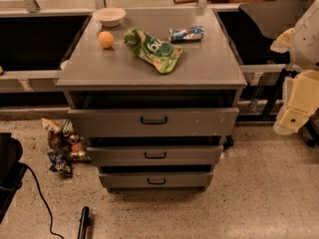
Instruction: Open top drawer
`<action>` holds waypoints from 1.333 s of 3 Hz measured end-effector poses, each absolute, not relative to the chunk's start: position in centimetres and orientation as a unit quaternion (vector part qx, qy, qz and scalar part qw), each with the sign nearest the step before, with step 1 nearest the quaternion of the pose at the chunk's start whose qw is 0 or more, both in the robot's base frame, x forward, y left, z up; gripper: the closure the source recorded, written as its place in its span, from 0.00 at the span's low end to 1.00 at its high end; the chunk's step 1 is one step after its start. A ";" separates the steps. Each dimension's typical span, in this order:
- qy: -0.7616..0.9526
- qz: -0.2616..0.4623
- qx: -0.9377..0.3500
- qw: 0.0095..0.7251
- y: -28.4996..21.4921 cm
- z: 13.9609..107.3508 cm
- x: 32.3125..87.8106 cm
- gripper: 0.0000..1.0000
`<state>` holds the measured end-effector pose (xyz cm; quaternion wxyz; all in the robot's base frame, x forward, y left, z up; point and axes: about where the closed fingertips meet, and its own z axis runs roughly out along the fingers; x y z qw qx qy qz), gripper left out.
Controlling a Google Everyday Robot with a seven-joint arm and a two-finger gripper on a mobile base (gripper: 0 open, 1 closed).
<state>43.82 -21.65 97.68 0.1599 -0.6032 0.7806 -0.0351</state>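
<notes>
Hovering right of the part-open top drawer [153, 129]; gripper [291, 116]

There were three grey drawers: one top drawer [199, 122], the widest, and two narrower drawers [114, 156] below it, each with one dark loop handle [153, 120], three in all. Four things lay on the cabinet top [99, 68]: one white bowl [109, 16], one orange [105, 39], one green snack bag [152, 50] and one can [186, 33]. One heap of wrappers [62, 146] lay on the floor at the left. One gripper [294, 111] hung at the right edge.
</notes>
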 end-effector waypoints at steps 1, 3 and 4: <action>0.780 -0.035 -0.603 0.160 -21.6 97.7 43.8 0.00; 0.761 -0.002 -0.624 0.177 -19.4 92.8 45.3 0.00; 0.745 0.041 -0.634 0.203 -17.6 88.5 46.5 0.00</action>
